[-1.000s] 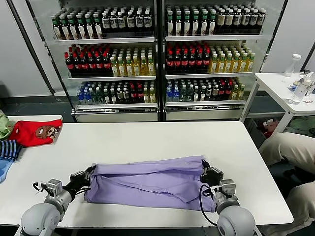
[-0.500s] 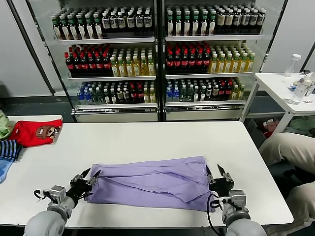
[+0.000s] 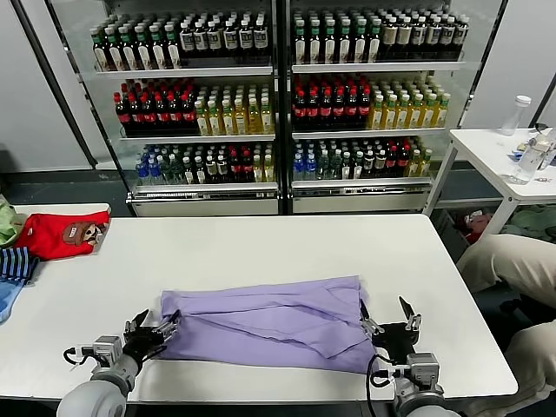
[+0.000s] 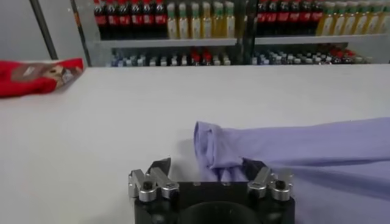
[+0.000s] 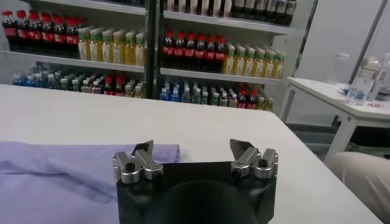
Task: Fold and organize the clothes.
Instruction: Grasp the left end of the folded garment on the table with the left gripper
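Note:
The lavender T-shirt (image 3: 269, 321) lies folded lengthwise into a wide band across the front of the white table (image 3: 261, 248). My left gripper (image 3: 153, 332) is open and empty at the shirt's left end, with its right finger over the cloth. In the left wrist view the bunched shirt end (image 4: 213, 146) lies just ahead of the open gripper (image 4: 207, 170). My right gripper (image 3: 386, 323) is open and empty at the shirt's right end. In the right wrist view the shirt (image 5: 55, 176) lies beside the open gripper (image 5: 192, 152).
A red garment with a brown cartoon print (image 3: 61, 233) and a blue-striped garment (image 3: 16, 265) lie at the table's left edge. Drink coolers (image 3: 278, 104) stand behind. A small white table with bottles (image 3: 512, 148) is at the right.
Both grippers let go of the shirt's ends, opened, and drew back toward me. The shirt settled flat on the table.

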Robot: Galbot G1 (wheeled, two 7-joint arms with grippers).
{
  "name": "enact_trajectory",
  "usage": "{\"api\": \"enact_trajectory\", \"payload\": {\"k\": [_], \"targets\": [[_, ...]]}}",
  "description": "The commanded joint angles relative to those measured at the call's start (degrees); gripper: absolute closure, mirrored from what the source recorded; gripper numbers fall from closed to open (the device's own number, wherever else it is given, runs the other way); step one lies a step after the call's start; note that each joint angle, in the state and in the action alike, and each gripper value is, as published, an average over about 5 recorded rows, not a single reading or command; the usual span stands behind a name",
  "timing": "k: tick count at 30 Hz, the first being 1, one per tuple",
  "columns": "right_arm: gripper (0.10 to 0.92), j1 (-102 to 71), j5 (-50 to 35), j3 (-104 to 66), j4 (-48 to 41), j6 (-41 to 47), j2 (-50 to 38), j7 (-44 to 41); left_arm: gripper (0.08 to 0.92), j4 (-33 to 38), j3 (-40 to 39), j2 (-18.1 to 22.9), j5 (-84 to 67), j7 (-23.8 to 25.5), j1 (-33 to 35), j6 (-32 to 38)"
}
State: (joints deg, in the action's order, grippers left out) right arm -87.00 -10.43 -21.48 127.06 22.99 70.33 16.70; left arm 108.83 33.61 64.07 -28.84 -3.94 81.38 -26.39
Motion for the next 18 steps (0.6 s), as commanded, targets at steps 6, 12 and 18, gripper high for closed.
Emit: {"api": "enact_trajectory", "payload": {"k": [6,12,18], "targets": [[0.202,-0.91,2.77,1.19,0.18,-0.47,1.13,-0.25,0.505,0.45,-1.29,1.67,-4.23,-2.34,0.36,-2.94],[0.202,-0.82,2.98,1.28,0.58,0.22,1.34,-0.60,0.661,0.16,-1.82,1.86,-3.99,-1.99,0.28,-2.66],[0.202,-0.46,3.07,1.02,1.27,0.97,1.16,-1.01,0.829,2.89,-0.05,1.26,-0.65,-2.62,0.35,-1.88]]}}
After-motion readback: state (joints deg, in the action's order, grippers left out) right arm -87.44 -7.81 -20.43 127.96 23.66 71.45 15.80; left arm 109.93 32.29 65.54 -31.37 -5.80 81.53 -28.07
